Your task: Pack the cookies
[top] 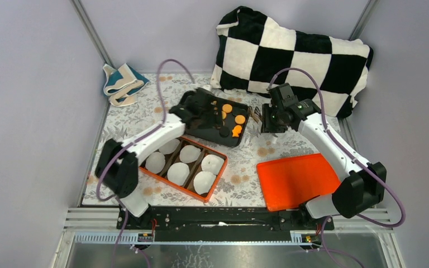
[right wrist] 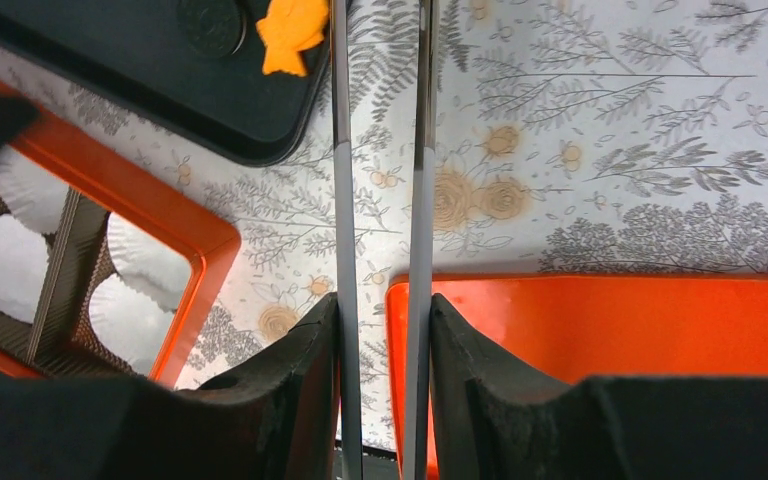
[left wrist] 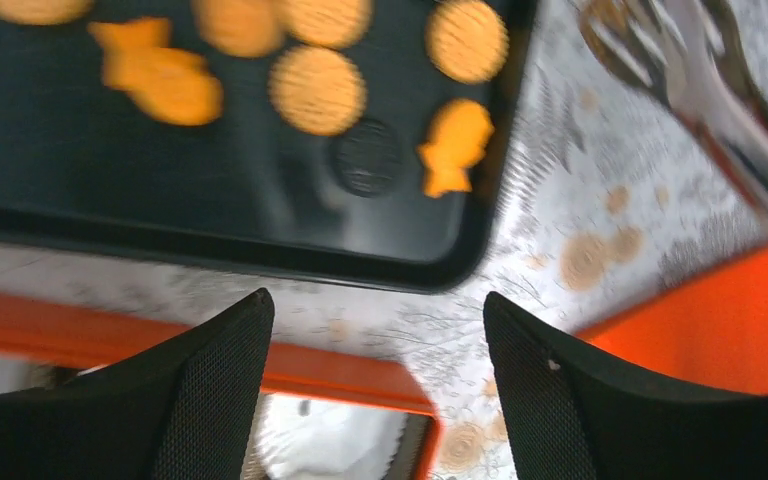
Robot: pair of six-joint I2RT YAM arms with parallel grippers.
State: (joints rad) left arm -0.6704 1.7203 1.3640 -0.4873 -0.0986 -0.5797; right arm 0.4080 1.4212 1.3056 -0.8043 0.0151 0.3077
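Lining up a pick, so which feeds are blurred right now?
Left wrist: cookies and black tray blurred. Right wrist: sharp, tongs and tablecloth crisp. Top external: sharp except the blurred left arm and gripper, evenly lit, no glare.

I count: round orange cookies (left wrist: 317,90), five; fish cookies (left wrist: 453,145), two; dark discs (left wrist: 365,157), two; paper liners (top: 190,153), six; black tray (left wrist: 80,170), one; orange box (right wrist: 205,245), one.
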